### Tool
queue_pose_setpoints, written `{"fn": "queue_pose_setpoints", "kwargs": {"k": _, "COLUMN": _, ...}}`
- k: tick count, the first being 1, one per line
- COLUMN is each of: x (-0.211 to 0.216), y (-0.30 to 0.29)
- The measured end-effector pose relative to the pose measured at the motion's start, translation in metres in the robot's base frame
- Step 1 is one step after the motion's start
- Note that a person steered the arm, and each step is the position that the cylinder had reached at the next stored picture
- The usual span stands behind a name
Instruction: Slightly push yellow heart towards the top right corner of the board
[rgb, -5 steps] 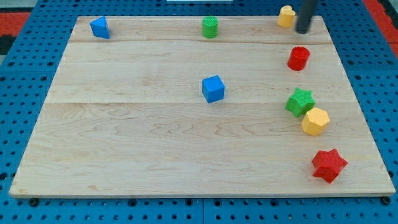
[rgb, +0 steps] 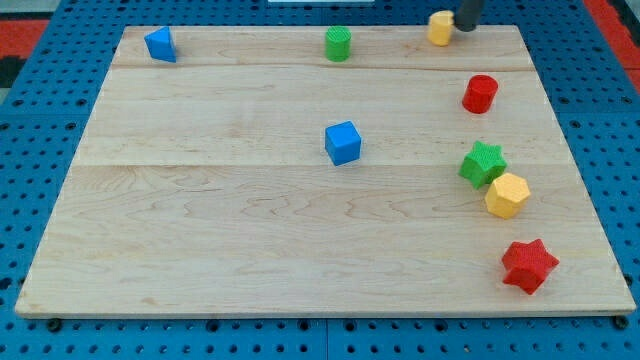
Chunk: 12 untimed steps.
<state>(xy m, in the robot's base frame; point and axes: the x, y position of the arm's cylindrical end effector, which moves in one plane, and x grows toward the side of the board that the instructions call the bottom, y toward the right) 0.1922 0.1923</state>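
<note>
The yellow heart (rgb: 440, 27) lies at the board's top edge, right of centre. My tip (rgb: 467, 25) is right beside it, touching or nearly touching its right side, at the view's top. Only the rod's lower end shows.
A blue block (rgb: 160, 44) sits at the top left, a green cylinder (rgb: 338, 44) at top centre. A red cylinder (rgb: 480, 93), a green star (rgb: 483, 163), a yellow hexagon (rgb: 507, 195) and a red star (rgb: 528, 265) line the right side. A blue cube (rgb: 343, 142) sits mid-board.
My tip moved up and left, from the heart's lower right to its right side. The yellow heart shifted left by a small amount.
</note>
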Motion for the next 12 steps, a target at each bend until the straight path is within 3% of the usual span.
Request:
{"fn": "queue_pose_setpoints", "kwargs": {"k": 1, "x": 0.013, "y": -0.011}}
{"fn": "queue_pose_setpoints", "kwargs": {"k": 3, "x": 0.138, "y": -0.076}}
{"fn": "queue_pose_setpoints", "kwargs": {"k": 4, "x": 0.091, "y": -0.119}}
{"fn": "queue_pose_setpoints", "kwargs": {"k": 5, "x": 0.013, "y": -0.1}}
{"fn": "queue_pose_setpoints", "kwargs": {"k": 6, "x": 0.0, "y": -0.098}}
{"fn": "queue_pose_setpoints", "kwargs": {"k": 11, "x": -0.001, "y": -0.041}}
{"fn": "queue_pose_setpoints", "kwargs": {"k": 12, "x": 0.029, "y": -0.063}}
